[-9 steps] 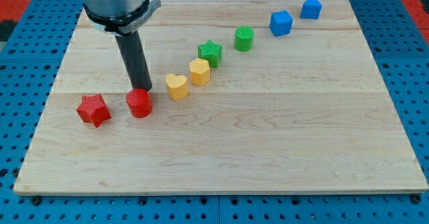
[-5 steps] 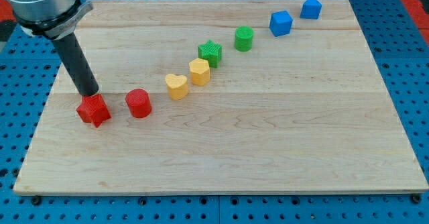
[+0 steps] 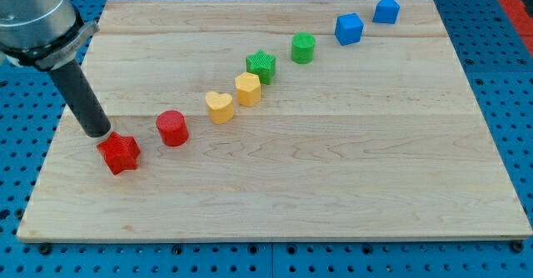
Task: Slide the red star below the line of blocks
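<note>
The red star (image 3: 118, 152) lies at the view's lower left on the wooden board (image 3: 333, 186). My tip (image 3: 97, 133) touches the star's upper left side. A diagonal line of blocks runs up to the view's right from it: a red cylinder (image 3: 171, 128), a yellow heart (image 3: 219, 107), a yellow block (image 3: 247, 88), a green star (image 3: 261, 65), a green cylinder (image 3: 302, 47), a blue cube (image 3: 349, 28) and a blue block (image 3: 386, 9).
The board's left edge (image 3: 52, 145) is close to the star and my tip. A blue pegboard (image 3: 25, 128) surrounds the board.
My tip moved left from behind the red cylinder to the star's upper left. The star has shifted slightly down and to the right.
</note>
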Controlling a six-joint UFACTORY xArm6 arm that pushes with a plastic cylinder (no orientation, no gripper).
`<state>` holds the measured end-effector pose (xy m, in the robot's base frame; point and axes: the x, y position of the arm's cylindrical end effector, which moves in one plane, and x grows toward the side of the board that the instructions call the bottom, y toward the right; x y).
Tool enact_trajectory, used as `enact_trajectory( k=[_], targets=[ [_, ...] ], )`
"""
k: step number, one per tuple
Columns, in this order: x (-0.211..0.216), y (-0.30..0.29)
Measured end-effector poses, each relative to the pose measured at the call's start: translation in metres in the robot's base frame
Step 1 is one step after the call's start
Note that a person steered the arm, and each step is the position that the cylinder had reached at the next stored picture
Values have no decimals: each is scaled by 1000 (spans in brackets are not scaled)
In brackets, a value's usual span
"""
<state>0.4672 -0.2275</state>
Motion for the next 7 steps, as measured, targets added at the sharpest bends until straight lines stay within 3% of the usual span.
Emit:
enact_trajectory(
  k=[4, 7],
  targets=[
    [0, 13],
    [39, 14]
  ],
)
